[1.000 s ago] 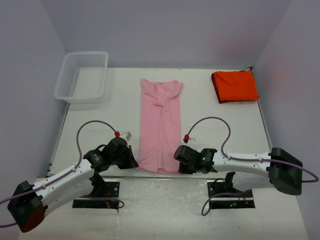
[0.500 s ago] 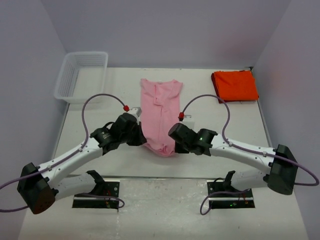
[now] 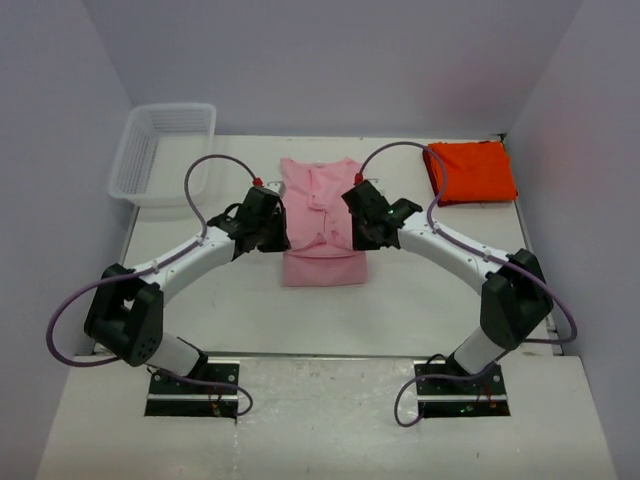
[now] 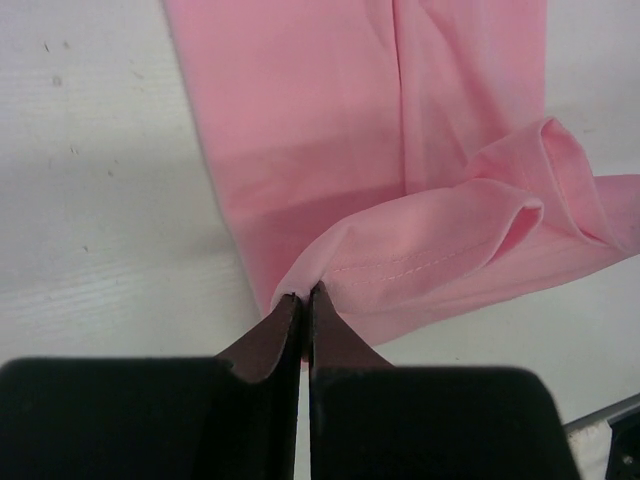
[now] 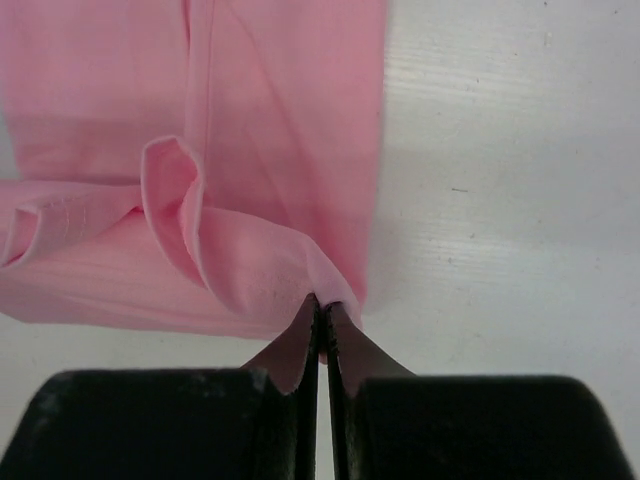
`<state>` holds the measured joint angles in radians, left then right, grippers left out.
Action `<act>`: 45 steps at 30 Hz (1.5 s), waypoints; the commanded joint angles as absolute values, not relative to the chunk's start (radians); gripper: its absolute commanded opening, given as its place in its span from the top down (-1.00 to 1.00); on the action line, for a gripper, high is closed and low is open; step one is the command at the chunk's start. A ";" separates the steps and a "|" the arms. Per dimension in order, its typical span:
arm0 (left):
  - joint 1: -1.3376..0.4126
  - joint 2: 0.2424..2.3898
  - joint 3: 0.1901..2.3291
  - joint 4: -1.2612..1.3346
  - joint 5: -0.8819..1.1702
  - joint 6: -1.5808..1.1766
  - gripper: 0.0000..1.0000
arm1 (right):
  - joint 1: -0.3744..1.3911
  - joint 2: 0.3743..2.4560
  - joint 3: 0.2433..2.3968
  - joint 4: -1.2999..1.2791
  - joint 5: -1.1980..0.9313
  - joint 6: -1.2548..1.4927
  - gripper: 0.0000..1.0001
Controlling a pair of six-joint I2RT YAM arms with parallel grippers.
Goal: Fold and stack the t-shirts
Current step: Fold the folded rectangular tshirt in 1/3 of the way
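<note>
Bright, even overhead light; soft pale shadows beside light pink cloth t-shirt [image 4: 300, 150]; lower wrist-view edges slightly blurred.

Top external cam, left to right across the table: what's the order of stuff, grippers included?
white mesh basket → left gripper → pink t-shirt → right gripper → orange-red t-shirt
</note>
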<state>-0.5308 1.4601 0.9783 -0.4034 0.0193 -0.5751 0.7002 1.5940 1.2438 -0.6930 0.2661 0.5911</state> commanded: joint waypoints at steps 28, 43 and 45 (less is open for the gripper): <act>-0.362 1.957 1.359 -0.123 0.232 -0.430 0.90 | 0.471 2.077 1.746 -0.683 0.046 0.322 0.76; -0.314 1.590 1.327 -0.063 0.086 -0.378 -0.93 | 0.417 1.978 1.963 -0.759 0.212 0.225 -0.98; -0.316 1.566 1.286 -0.058 0.151 -0.429 -0.85 | 0.417 1.927 1.881 -0.749 0.149 0.256 -0.98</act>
